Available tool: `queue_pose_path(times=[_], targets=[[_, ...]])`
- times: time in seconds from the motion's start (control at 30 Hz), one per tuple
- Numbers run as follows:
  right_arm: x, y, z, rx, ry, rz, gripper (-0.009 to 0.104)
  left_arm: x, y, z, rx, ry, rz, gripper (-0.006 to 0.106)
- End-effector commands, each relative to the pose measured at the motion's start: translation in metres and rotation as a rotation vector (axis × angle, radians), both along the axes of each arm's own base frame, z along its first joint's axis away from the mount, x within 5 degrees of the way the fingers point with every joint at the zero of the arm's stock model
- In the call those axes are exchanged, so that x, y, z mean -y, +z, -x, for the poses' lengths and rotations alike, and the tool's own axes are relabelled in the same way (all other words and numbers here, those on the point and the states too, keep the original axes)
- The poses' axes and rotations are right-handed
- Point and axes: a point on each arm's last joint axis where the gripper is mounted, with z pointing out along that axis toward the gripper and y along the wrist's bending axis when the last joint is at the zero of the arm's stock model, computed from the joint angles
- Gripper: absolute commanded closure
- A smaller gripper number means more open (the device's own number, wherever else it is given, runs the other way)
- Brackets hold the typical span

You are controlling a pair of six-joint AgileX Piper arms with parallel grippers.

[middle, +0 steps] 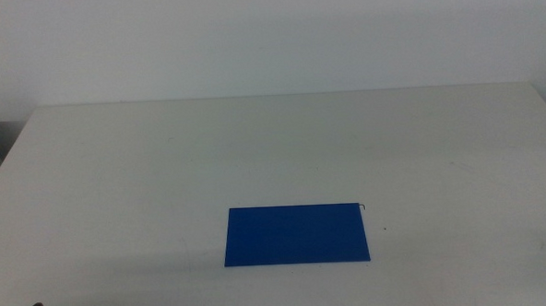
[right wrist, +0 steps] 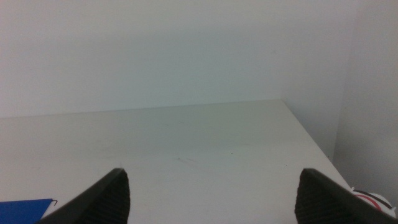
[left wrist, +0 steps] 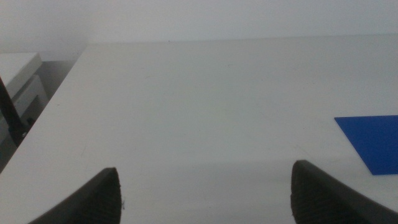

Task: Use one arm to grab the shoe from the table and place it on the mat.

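Shoe (right wrist: 372, 199) barely seen, off counter (middle: 273, 153) edge, well apart from mat (middle: 297, 234). Left end effector (left wrist: 205, 193) and right end effector (right wrist: 211, 196) both wide open, empty. Judgement: locate shoe first; right arm likely nearer.

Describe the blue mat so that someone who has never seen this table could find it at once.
Start at the large plain off-white rectangular tabletop. Towards its near edge, slightly right of centre, lies a flat, thin, solid blue rectangular mat. It is the only coloured thing on the pale surface, and nothing rests on it.

Left pincer (left wrist: 205, 193) with two dark, rounded, matte jaws, right pincer (right wrist: 211, 196) alike
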Motion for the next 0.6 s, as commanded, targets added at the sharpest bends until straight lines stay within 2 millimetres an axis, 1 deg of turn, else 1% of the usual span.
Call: queue_pose_path(times=[0.0, 0.17, 0.43, 0.5, 0.57], targets=[[0.0, 0.007, 0.002, 0.094, 0.003, 0.036, 0.003, 0.0, 0.006, -0.001, 0.085, 0.004, 0.017, 0.007], [0.0, 0.007, 0.002, 0.092, 0.003, 0.079, 0.003, 0.0, 0.006, -0.001, 0.085, 0.004, 0.017, 0.007], [0.0, 0.005, 0.002, 0.064, 0.001, 0.077, 0.003, 0.0, 0.006, -0.001, 0.085, 0.004, 0.017, 0.007], [0.0, 0.01, 0.003, 0.049, 0.0, 0.076, 0.003, 0.0, 0.006, -0.001, 0.085, 0.004, 0.017, 0.007], [0.0, 0.019, 0.003, 0.026, -0.002, 0.066, 0.003, 0.0, 0.006, -0.001, 0.085, 0.004, 0.017, 0.007]])
